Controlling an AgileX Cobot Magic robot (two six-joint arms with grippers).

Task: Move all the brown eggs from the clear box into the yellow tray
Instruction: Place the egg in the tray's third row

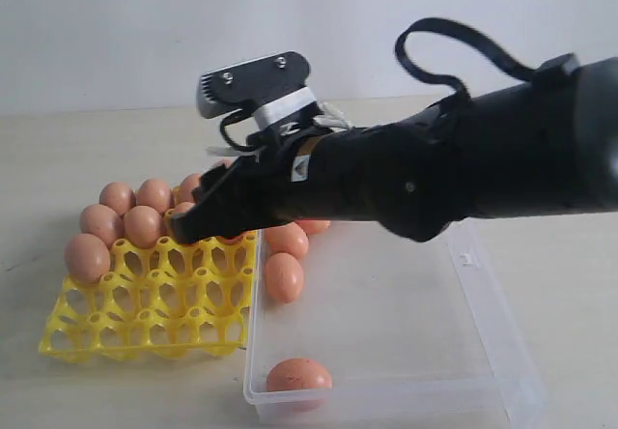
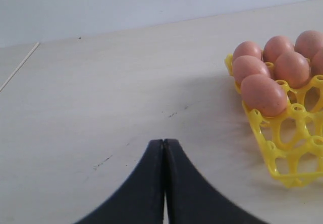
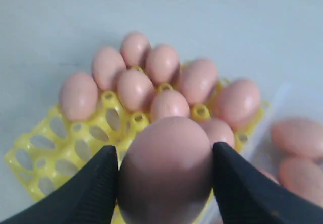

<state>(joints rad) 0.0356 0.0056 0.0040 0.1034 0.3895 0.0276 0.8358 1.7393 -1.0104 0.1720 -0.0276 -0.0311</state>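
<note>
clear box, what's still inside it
Four brown eggs show in the clear box: one at the near corner, two beside the yellow tray, one peeking from under the right arm. That arm hides the far end; more may lie there.

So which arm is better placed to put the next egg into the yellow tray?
Right. The right gripper holds a brown egg above the yellow tray, so it probably only needs to lower it. The left gripper is shut and empty, over the table beside the tray.
</note>
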